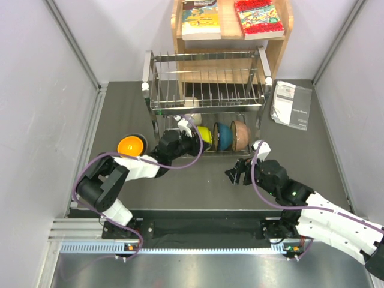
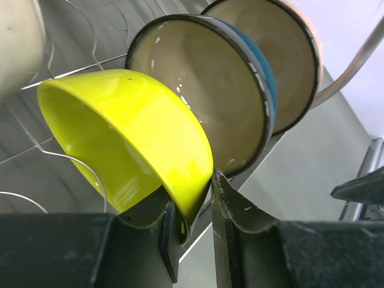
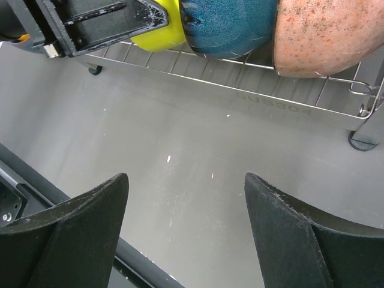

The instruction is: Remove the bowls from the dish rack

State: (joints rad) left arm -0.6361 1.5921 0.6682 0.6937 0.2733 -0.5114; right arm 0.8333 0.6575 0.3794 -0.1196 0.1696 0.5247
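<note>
The dish rack (image 1: 207, 102) stands at the back of the table. On edge in its lower tier are a lime-yellow bowl (image 1: 205, 134), a teal-blue bowl (image 1: 225, 135) and a pinkish-tan bowl (image 1: 241, 134). My left gripper (image 2: 195, 198) is shut on the rim of the lime-yellow bowl (image 2: 126, 144), one finger inside and one outside. To the right of it stand the teal-blue bowl (image 2: 204, 102) and the pinkish-tan bowl (image 2: 282, 60). A cream-white bowl (image 2: 18, 42) shows at the upper left. An orange bowl (image 1: 131, 145) sits on the table left of the rack. My right gripper (image 3: 186, 180) hangs open over bare table in front of the rack.
Behind the rack stands a wooden shelf (image 1: 231, 36) with books on top. A printed leaflet (image 1: 292, 105) lies at the right of the rack. Grey walls close in on both sides.
</note>
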